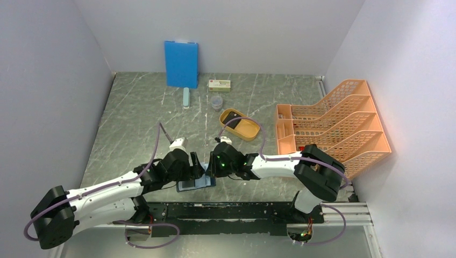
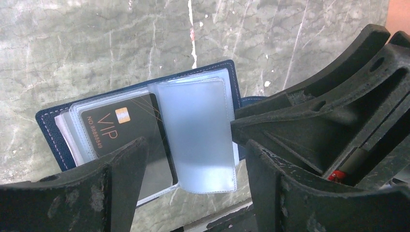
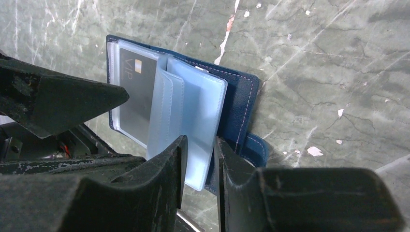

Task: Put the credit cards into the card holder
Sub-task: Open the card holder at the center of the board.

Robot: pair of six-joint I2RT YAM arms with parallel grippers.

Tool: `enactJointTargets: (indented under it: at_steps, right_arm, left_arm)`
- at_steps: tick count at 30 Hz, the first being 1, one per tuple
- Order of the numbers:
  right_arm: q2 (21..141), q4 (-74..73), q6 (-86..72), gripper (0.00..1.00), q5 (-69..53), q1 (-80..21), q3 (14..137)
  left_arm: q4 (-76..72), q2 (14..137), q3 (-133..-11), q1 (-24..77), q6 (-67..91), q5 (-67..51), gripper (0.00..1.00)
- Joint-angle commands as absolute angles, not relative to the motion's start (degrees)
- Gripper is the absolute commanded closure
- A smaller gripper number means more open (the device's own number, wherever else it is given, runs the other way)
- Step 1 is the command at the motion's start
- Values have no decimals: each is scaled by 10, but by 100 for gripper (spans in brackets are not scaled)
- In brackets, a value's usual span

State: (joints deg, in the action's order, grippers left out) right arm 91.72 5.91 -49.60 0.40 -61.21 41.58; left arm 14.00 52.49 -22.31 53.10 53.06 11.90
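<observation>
The dark navy card holder lies open near the table's front edge, between both grippers. A black VIP credit card sits inside its left clear sleeve. A frosted sleeve stands upright from the spine. My right gripper is closed narrowly on the sleeves. My left gripper is open, its fingers straddling the upright sleeve without touching it. Another dark card lies in the yellow-orange oval tray.
A blue board leans on the back wall. A small box, a clear cup and a pale bar lie at the back. An orange file rack stands at the right.
</observation>
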Motion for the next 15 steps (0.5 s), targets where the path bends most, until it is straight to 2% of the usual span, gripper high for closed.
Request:
enactJointTargets:
  at_steps: [1, 15]
  right_arm:
    - [923, 61, -490, 69, 4, -617, 430]
    - [922, 59, -487, 69, 4, -620, 433]
  left_arm:
    - [151, 540, -252, 532, 515, 137, 23]
    - [155, 587, -259, 532, 505, 166, 34]
